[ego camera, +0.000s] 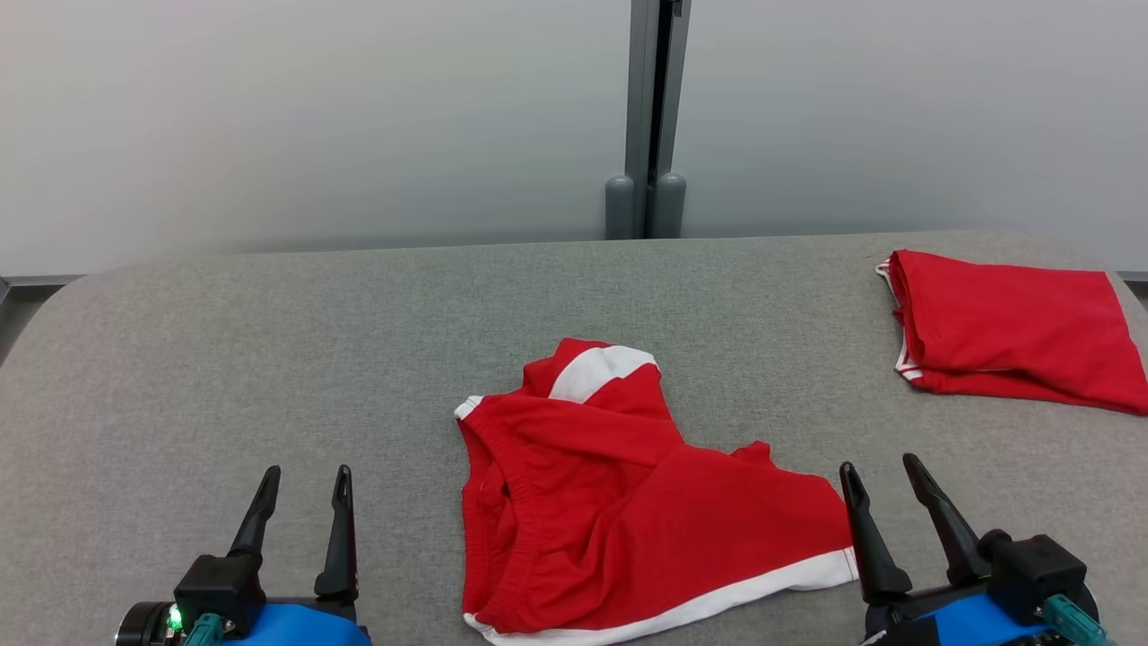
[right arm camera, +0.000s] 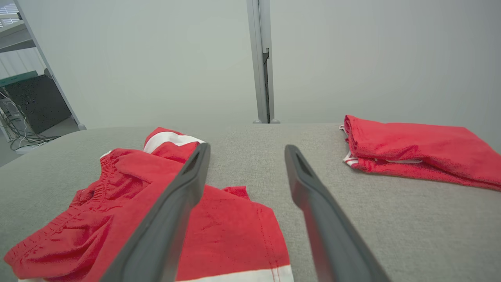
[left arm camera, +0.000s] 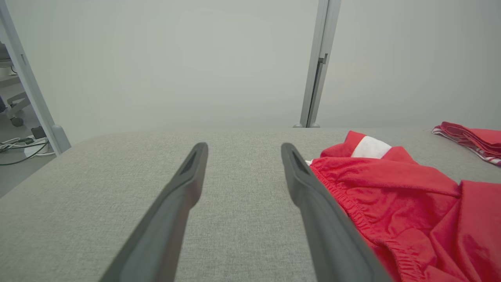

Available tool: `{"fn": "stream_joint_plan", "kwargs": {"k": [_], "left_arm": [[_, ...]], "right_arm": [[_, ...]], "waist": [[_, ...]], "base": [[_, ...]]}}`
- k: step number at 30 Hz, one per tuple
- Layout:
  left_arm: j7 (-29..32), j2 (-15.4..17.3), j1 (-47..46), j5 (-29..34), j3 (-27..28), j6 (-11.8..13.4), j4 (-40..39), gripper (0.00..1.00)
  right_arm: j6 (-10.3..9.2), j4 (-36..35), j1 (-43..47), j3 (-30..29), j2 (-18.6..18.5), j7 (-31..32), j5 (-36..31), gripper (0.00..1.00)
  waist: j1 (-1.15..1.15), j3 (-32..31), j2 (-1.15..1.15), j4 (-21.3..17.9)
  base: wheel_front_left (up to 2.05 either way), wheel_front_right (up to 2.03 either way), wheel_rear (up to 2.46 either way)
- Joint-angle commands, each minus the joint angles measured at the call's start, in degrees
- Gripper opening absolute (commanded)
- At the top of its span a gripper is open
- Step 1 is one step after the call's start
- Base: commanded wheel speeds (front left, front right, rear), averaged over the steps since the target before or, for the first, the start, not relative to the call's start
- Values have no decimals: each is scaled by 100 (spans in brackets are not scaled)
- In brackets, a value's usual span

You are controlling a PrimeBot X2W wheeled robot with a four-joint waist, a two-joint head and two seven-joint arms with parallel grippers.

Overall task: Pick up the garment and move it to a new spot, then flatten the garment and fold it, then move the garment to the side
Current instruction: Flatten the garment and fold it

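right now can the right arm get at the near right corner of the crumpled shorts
Probably yes. Its jaws stand open right beside that corner of the shorts, and nothing lies over or in front of it. The folded garment sits well off, at the far right.

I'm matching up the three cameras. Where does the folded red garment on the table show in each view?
Head view: folded red garment, upper right, at the far right corner of the table.
Left wrist view: folded red garment, right edge, beyond the crumpled shorts.
Right wrist view: folded red garment, right of centre.
Shared landmark: grey post behind the table.
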Motion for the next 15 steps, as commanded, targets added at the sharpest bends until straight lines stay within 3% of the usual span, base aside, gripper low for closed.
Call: {"fn": "stream_joint_plan", "kwargs": {"k": [1, 15], "left_arm": [[-25, 20, 29, 10, -21, -8, -20, 100], [-24, 64, 144, 90, -80, -9, -30, 100]], "right_arm": [[2, -99, -90, -25, 90, -2, -55, 100], [2, 74, 104, -9, 359, -3, -366, 100]], "waist": [[0, -12, 0, 38], [0, -105, 0, 265]], "base": [[0, 0, 0], [0, 0, 0]]}}
